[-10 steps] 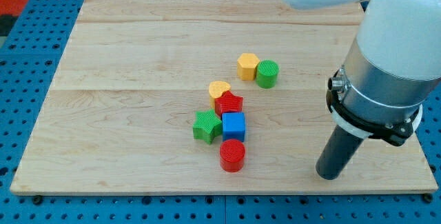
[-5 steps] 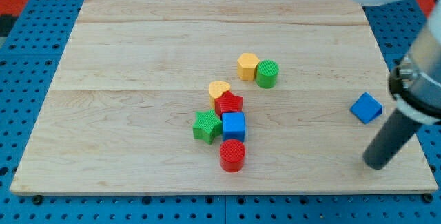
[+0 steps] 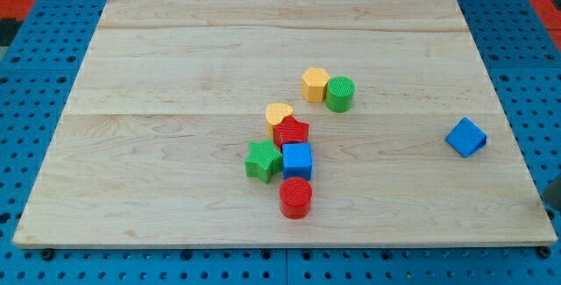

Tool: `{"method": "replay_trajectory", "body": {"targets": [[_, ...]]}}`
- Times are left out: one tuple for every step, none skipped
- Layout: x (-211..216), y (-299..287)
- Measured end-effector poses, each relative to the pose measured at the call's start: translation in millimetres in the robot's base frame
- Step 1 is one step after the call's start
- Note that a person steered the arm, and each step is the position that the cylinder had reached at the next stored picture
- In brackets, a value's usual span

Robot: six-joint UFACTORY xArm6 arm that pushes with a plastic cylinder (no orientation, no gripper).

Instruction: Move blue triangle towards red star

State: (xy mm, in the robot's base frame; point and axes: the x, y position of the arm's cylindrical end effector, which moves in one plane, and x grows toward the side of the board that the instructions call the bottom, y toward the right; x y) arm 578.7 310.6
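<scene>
Lining up is the step in hand, by my read: no push on the blue triangle [image 3: 465, 137] has begun. Only a dark sliver of rod shows at the view's right edge, so my tip [image 3: 549, 214] is barely in frame and approx. placed. It's a bare rod w/ no pincer, so there's nothing to open or shut, and it holds nothing and touches no block.

From my tip, the blue triangle lies up and to the view's left, near but apart. Its shape reads more like a chunky wedge from this angle. The red star [image 3: 291, 131] is much further left of my tip, well apart, about level w/ the triangle.

Next move, as I judge it: bring my tip up to the triangle's right side, then push straight left along the line to the star.

Risk: the star sits in a tight cluster w/ the yellow heart [image 3: 279, 113], blue cube [image 3: 297, 160], green star [image 3: 262, 160] and red cylinder [image 3: 295, 197]. The yellow hexagon [image 3: 316, 84] and green cylinder [image 3: 340, 94] sit just above the path.

The wooden board [image 3: 175, 57] is flat, w/ no block between triangle and cluster, over blue pegboard [image 3: 35, 74].
</scene>
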Motion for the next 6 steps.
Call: {"method": "replay_trajectory", "body": {"targets": [[-14.9,15.2],[-61.1,-13.4],[-98.5,-25.7],[-119.4,-97.1],[-90.4,-104.6],[-86.0,-97.6]]}}
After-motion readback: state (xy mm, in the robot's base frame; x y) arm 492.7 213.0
